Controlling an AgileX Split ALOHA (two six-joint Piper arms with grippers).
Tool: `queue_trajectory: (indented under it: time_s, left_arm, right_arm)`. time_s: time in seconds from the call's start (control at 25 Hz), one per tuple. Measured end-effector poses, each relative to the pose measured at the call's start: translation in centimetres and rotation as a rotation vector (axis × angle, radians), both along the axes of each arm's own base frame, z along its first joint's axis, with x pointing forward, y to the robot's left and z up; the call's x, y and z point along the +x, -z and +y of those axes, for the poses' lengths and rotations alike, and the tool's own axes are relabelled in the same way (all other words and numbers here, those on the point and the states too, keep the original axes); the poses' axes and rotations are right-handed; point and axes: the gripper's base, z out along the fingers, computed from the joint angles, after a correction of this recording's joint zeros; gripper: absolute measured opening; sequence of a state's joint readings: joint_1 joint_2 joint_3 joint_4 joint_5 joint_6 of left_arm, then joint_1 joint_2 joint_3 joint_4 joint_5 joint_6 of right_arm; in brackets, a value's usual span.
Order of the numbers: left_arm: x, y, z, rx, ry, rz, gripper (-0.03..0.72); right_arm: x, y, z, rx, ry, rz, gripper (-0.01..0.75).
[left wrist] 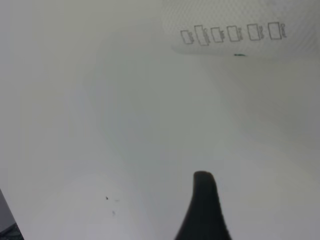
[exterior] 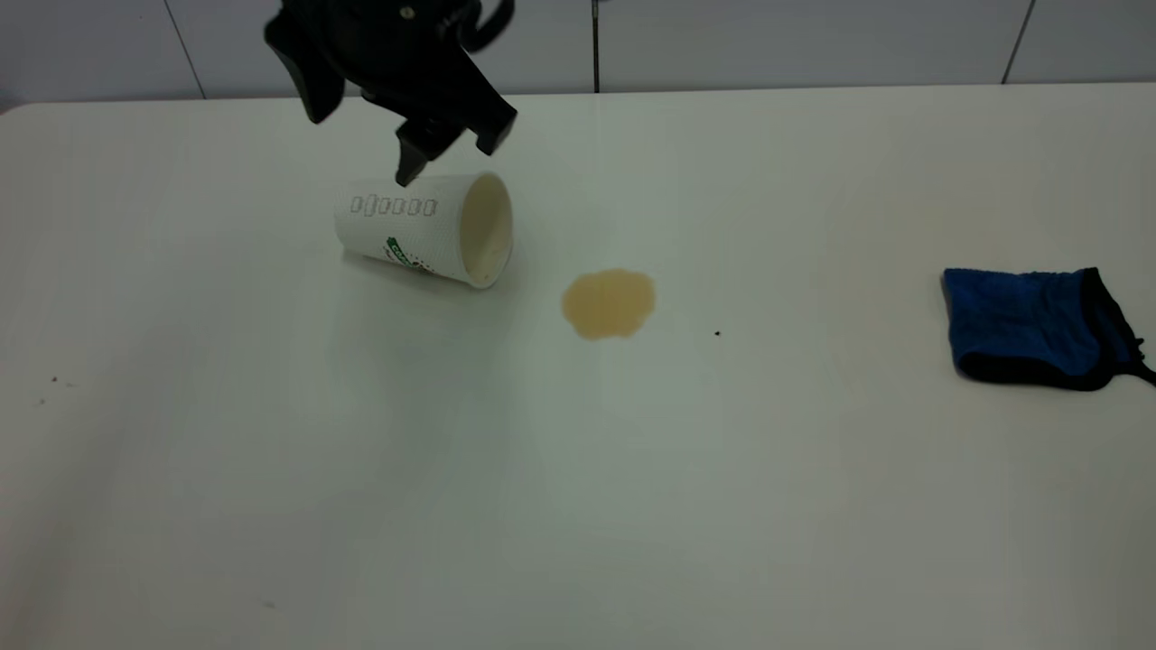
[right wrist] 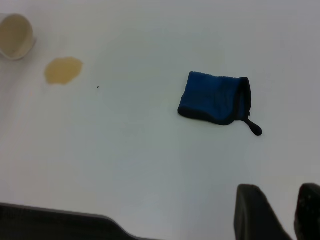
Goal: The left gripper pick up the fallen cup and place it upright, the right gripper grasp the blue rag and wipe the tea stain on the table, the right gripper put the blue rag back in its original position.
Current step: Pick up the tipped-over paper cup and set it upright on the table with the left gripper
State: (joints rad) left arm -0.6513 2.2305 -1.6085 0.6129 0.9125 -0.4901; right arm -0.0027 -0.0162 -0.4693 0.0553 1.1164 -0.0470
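The cup (exterior: 424,230) lies on its side on the table (exterior: 452,506), toward the far left corner, cream mouth turned toward the tea stain (exterior: 609,303). A row of small printed boxes runs along its upper side, with a bit of green logo low on the wall. The left gripper (exterior: 447,149) hangs well above the table, off to the side of the cup, fingers spread, nothing between them, not touching the cup as far as the exterior view shows. The left wrist view catches one black fingertip (left wrist: 204,200) over bare table, with the cup's wall farther off.

The tea stain is a light-brown puddle just beside the cup's mouth, apart from it; a tiny dark speck (exterior: 717,333) sits past the stain on the rag's side.

The blue rag (exterior: 1039,327) lies crumpled near the right edge, well apart from the stain, black edging and loop tab on its outer side.

The right gripper (right wrist: 287,212) shows only in its own wrist view, two black fingers parted, holding nothing, short of the rag.
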Motion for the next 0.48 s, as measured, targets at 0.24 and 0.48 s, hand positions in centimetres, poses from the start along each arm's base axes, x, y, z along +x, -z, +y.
queue_trajectory:
  time_s: [0.24,0.48]
  left_arm:
    - [2.5,4.1,-1.6,0.038,0.025,-0.009,0.640]
    - [4.4,7.4,-2.7,0.060,0.046,-0.031,0.637]
  right_arm:
    - [0.0,0.0,0.0,0.000,0.000,0.000,0.238]
    - [0.0,0.0,0.0,0.000,0.000,0.000,0.238]
